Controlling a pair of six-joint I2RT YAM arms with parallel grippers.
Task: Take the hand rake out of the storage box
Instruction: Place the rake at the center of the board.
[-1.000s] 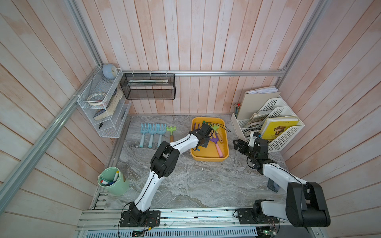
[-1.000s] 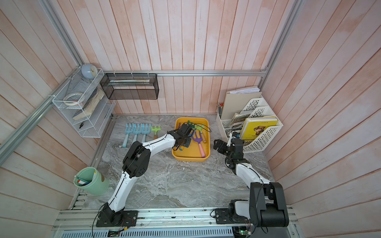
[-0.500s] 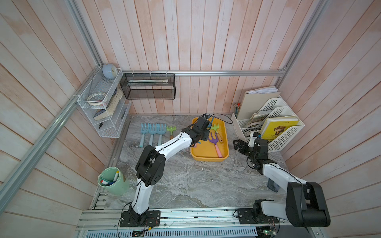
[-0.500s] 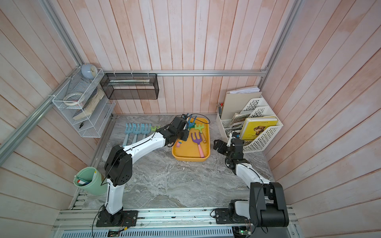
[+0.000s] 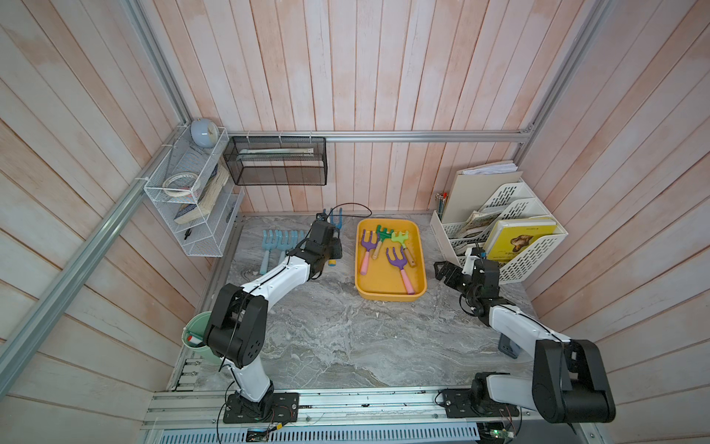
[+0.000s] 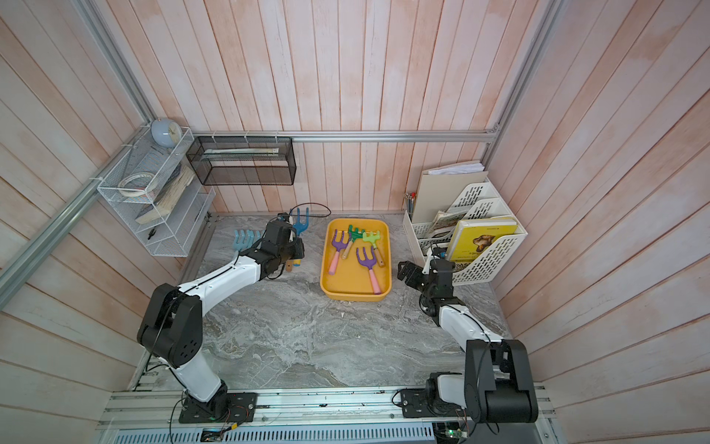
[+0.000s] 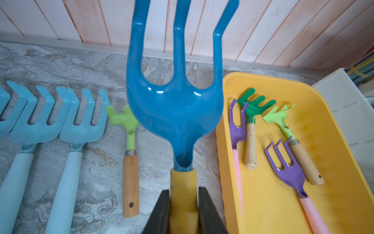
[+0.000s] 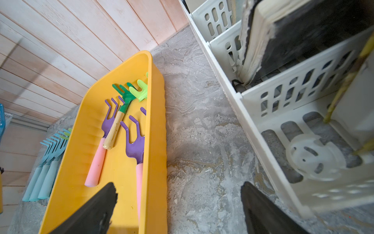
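Pinched by its yellow handle [image 7: 183, 182] in the left gripper [image 7: 183, 194], the blue hand rake [image 7: 176, 113] looks light, stiff and head-heavy beside the storage box [image 7: 227, 87], while the right gripper [image 8: 178, 184] stands open and empty.

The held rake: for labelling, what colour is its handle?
Yellow; the rake shows best in the left wrist view.

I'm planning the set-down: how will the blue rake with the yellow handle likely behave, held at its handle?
Probably stiff: the blue rake sticks straight out from the left tool without sagging. Likely head-heavy: its broad head sits far beyond the grip, so it may pivot. Set down, the wide forked head should resist rolling.
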